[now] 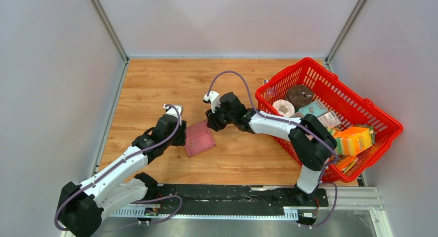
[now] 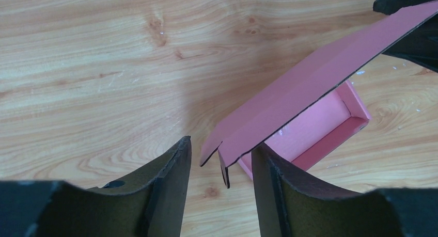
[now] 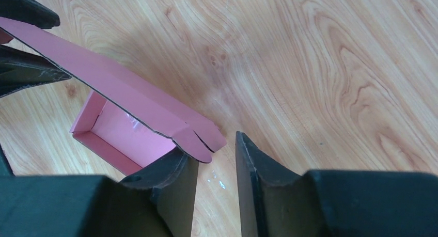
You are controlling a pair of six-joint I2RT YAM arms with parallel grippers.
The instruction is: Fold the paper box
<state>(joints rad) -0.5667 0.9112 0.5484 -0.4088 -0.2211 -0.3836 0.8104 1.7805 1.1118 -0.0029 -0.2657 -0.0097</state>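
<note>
Paper box (image 1: 200,138) on table (image 1: 155,82), its raised lid (image 2: 310,77) between left claw (image 2: 221,149) and right claw (image 3: 217,146), both spread.

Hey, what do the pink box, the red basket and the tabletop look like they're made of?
The paper box looks like thin matte pink card: crisp creases, dark cut edges. The red basket seems smooth moulded plastic, an open lattice. The table shows wood grain and knots, possibly laminate; hard to tell.
</note>
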